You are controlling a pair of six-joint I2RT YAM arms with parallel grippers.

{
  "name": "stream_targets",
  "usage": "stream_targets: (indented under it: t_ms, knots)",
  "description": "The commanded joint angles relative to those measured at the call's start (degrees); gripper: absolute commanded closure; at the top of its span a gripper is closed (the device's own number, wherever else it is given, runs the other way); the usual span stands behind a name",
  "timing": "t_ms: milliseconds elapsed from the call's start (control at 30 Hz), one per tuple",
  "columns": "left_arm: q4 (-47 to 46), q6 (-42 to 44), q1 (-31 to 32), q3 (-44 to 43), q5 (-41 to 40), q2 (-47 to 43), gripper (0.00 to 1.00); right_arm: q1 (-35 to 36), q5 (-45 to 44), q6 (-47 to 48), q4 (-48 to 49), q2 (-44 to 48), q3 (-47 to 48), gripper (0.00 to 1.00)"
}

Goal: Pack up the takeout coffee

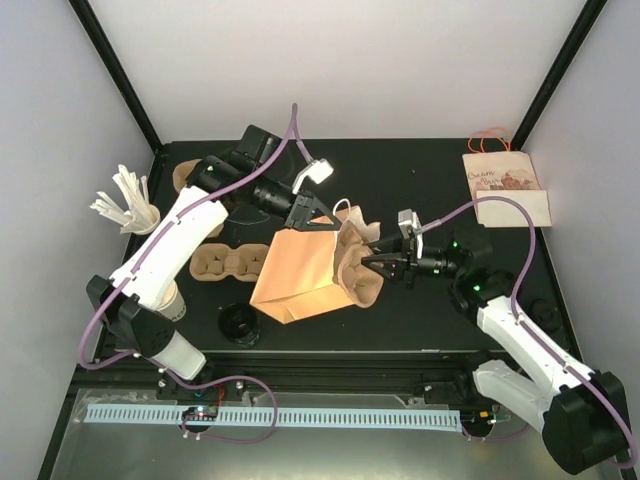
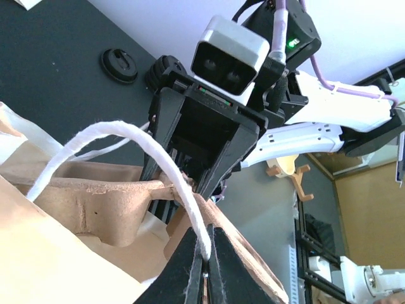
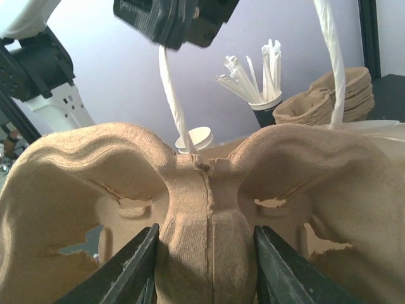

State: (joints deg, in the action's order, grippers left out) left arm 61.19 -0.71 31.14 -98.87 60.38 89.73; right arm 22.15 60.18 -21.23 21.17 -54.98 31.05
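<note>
A brown paper bag (image 1: 295, 275) lies on its side mid-table, mouth toward the right. My left gripper (image 1: 312, 222) is shut on the bag's white rope handle (image 2: 158, 158), lifting the upper lip; its fingertips (image 2: 190, 266) pinch the rope. A pulp cup carrier (image 1: 355, 265) sits partly inside the bag's mouth. My right gripper (image 1: 375, 262) is shut on the carrier's centre ridge (image 3: 209, 209), with one finger (image 3: 136, 266) pressed against each side. No coffee cup stands in the carrier.
A second carrier (image 1: 228, 262) lies left of the bag, and a stack of carriers (image 1: 185, 175) sits at the back left. Nearby are a cup of straws (image 1: 135, 212), a black lid (image 1: 238, 322) and a white cup (image 1: 172, 300). A flat printed bag (image 1: 505, 190) lies back right.
</note>
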Motion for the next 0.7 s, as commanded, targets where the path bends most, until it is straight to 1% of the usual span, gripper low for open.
stream_targets:
  t_ms: [0,167,233,333,567,667]
  knots:
    - [-3.0,-1.3,-0.7,-2.5,2.2,-2.8,0.98,0.2,-0.3,7.0,-8.5,3.5,-0.1,0.59]
    - [-6.4,-3.1,-0.6,-2.9,2.9,-4.9,0.98,0.1,-5.2,12.2,-19.8,4.8,0.7,0.58]
    - [-5.1,-1.8,-0.4,-3.9,3.8,-5.1,0.98,0.2,-6.7,13.7,-24.0,4.2,1.9,0.58]
    - [-1.7,1.6,0.6,-5.1,4.5,-4.6,0.99,0.2,-6.3,14.3,-27.8,2.2,3.9,0.56]
    - [3.9,9.6,4.9,-5.4,2.9,-3.8,0.98,0.2,-3.6,15.3,-28.0,-1.4,6.9,0.56]
    - [5.0,11.2,6.5,-5.2,1.4,-3.7,0.98,0.2,-3.4,16.2,-27.9,-1.7,8.4,0.55]
